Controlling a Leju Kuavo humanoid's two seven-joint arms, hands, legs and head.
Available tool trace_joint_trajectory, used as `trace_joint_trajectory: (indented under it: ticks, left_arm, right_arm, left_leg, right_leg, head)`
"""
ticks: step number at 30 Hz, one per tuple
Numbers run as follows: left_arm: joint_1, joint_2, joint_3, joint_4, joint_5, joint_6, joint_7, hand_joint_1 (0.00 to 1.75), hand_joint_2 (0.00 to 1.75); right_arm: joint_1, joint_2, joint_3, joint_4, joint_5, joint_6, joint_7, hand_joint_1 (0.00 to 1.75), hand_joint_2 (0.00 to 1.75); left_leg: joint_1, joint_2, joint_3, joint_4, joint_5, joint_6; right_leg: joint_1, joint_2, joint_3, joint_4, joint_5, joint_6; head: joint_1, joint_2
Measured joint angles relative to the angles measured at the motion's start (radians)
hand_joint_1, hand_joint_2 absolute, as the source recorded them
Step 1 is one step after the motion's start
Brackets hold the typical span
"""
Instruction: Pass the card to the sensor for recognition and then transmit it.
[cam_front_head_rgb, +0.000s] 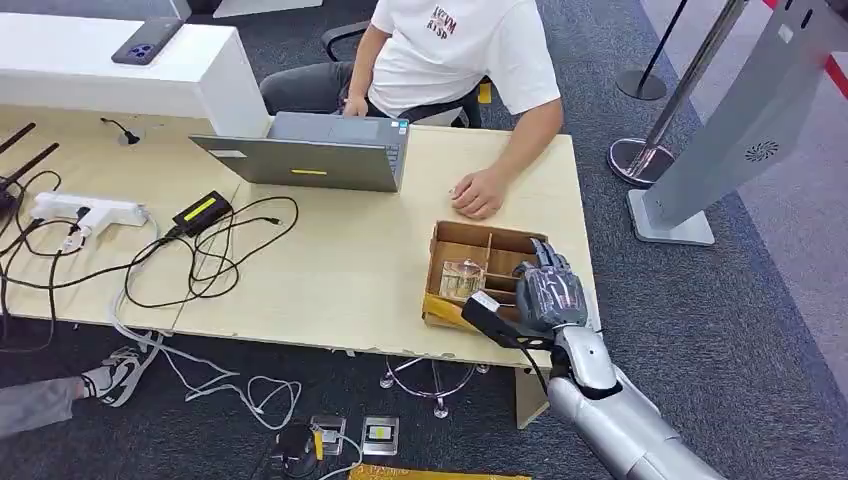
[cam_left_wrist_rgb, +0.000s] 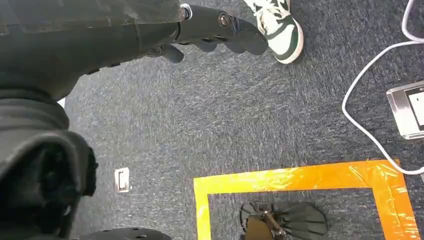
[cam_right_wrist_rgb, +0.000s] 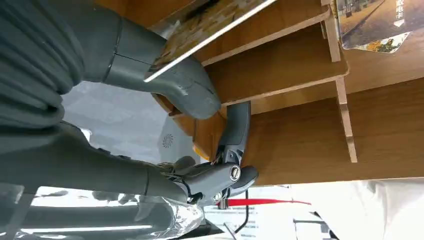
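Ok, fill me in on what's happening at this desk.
The robot's right hand is down in the wooden divided box at the desk's near edge, its fingers against a card there. The left hand hangs over the carpet. A person sits opposite behind a laptop.

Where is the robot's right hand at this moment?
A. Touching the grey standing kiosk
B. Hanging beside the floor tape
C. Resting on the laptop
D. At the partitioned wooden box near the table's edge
D: the right hand is at the wooden box, its fingers among the dividers.
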Motion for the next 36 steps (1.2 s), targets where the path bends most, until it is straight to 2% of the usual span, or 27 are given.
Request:
trace_joint_trajectory:
  ticks: [2,3,4,8,13,17,32,36]
  left_arm:
    - [0.000,0.000,0.004,0.000,-0.003,-0.001,0.000,0.00,0.00]
    - [0.000,0.000,0.005,0.000,-0.005,-0.001,0.000,0.00,0.00]
    - [0.000,0.000,0.005,0.000,-0.006,-0.001,0.000,0.00,0.00]
    - [0.000,0.000,0.010,0.000,-0.011,0.000,0.000,0.00,0.00]
    - [0.003,0.000,0.013,0.000,-0.020,0.007,-0.003,0.00,0.00]
    - [0.007,0.000,0.021,0.000,-0.030,0.014,-0.006,0.00,0.00]
    - [0.009,-0.001,0.040,0.000,-0.048,0.010,-0.006,0.00,0.00]
    - [0.009,-0.001,0.047,0.000,-0.055,0.010,-0.006,0.00,0.00]
  right_arm:
    - [-0.001,0.000,0.000,0.003,-0.001,-0.003,0.000,1.66,1.75]
    - [-0.003,0.001,0.000,0.005,-0.002,-0.003,0.001,1.31,1.75]
    - [-0.005,0.003,0.000,0.007,-0.003,-0.005,0.001,0.03,1.75]
    - [-0.004,0.006,0.000,0.010,-0.015,-0.053,-0.010,0.00,1.75]
    - [0.001,0.005,-0.008,0.008,-0.052,-0.170,-0.049,0.00,1.75]
    - [0.011,0.001,-0.027,-0.030,-0.080,-0.226,-0.056,0.00,1.75]
    - [0.037,-0.040,-0.072,-0.179,-0.114,-0.229,-0.053,0.00,1.75]
    - [0.046,-0.044,-0.073,-0.201,-0.151,-0.194,-0.104,0.00,1.75]
  left_leg:
    - [0.000,0.000,0.000,0.000,0.000,0.000]
    - [0.000,0.000,0.000,0.000,0.000,0.000]
    - [0.000,0.000,0.000,0.000,0.000,0.000]
    - [0.000,0.000,0.001,0.000,0.000,0.000]
    - [0.000,0.000,0.000,0.000,0.000,0.000]
    - [0.000,0.000,0.000,0.000,0.000,0.000]
    - [0.000,0.000,-0.001,0.000,0.000,0.000]
    - [0.000,0.000,-0.001,0.000,0.000,0.000]
  right_leg:
    - [0.000,0.000,0.000,0.000,0.000,0.000]
    - [0.000,0.000,0.000,0.000,0.000,0.000]
    - [0.000,0.000,0.000,0.000,0.000,0.000]
    - [0.000,0.000,0.000,0.000,0.000,0.000]
    - [0.000,0.000,0.000,0.000,0.000,0.000]
    - [0.000,0.000,-0.001,0.000,0.000,0.000]
    - [0.000,0.000,-0.001,0.000,0.000,0.000]
    - [0.000,0.000,-0.001,0.000,0.000,0.000]
  head:
    - [0.000,0.000]
    - [0.000,0.000]
    - [0.000,0.000]
    - [0.000,0.000]
    - [0.000,0.000]
    - [0.000,0.000]
    - [0.000,0.000]
    - [0.000,0.000]
